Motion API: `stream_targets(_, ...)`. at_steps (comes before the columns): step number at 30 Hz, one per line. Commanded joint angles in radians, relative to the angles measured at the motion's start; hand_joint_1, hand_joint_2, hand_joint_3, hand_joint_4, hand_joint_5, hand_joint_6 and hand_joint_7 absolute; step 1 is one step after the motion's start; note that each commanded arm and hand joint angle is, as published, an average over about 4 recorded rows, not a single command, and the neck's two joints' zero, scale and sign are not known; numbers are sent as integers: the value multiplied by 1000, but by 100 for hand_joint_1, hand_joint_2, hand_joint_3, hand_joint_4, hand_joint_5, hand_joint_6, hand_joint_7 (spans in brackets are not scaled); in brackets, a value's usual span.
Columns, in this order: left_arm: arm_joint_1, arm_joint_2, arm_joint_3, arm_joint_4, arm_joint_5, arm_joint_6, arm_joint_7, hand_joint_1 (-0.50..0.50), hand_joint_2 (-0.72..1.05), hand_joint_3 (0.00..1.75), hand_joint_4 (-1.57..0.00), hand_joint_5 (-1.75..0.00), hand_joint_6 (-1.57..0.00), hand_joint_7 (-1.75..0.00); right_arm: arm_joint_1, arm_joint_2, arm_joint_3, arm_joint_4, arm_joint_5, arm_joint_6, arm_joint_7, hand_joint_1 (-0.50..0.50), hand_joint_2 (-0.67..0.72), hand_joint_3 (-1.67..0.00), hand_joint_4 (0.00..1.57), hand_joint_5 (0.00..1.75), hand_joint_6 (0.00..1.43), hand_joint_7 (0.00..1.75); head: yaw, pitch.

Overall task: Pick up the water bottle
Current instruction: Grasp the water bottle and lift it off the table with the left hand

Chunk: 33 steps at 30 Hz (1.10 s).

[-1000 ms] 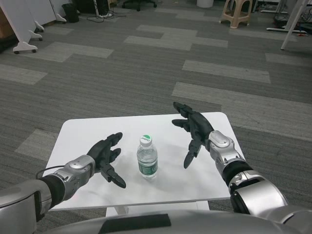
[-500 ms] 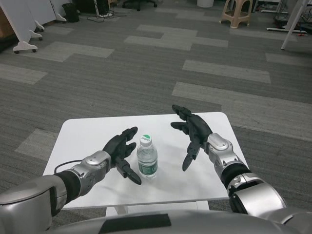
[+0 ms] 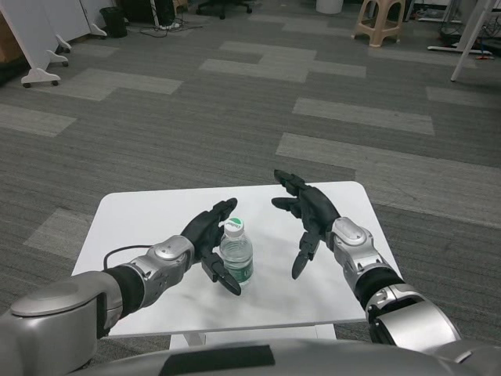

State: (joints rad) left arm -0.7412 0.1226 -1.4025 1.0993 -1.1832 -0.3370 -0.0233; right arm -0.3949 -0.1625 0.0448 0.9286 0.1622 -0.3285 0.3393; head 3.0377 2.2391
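Observation:
A small clear water bottle [image 3: 236, 255] with a white cap and green label stands upright near the middle of the white table [image 3: 141, 211]. My left hand [image 3: 210, 239] is right against the bottle's left side, fingers spread around it, one finger reaching along its base; it is not closed on the bottle. My right hand [image 3: 307, 215] hovers open to the right of the bottle, a palm's width away, fingers spread.
The table's front edge runs just below the bottle. Beyond the table lies grey carpet; a white wheeled panel [image 3: 35, 39] stands far left and a stool [image 3: 380, 19] far back right.
My left hand has moved right, from well left of the bottle to right beside it. The right hand has shifted slightly left.

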Motion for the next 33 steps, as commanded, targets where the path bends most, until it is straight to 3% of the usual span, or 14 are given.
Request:
stream_targets(1,-24,4,-20,5,-5,2,5,50,-46,9,0,-10,0,0,6,-2,-5,-20,5,-15,1,-21,72,-8,0,68,0,0,2,0)
stream_targets(7,-36,6,-72,1,-31,11,1,50,-46,9,0,-10,0,0,10,-2,-3,-22,4,-15,1,-23,72,-8,0,68,0,0,3,0)
stream_targets(11,-42,6,-97,1,-53,15,-1,50,-46,9,0,-10,0,0,14,0,-1,-27,4,-17,1,-22,72,-8,0,58,0,0,0,-1)
stream_targets(33,-70,-8,-167,49,-82,69,14,50,-46,9,0,-10,0,0,21,1,23,-44,5,-18,4,-25,72,-8,0,58,0,0,1,3)
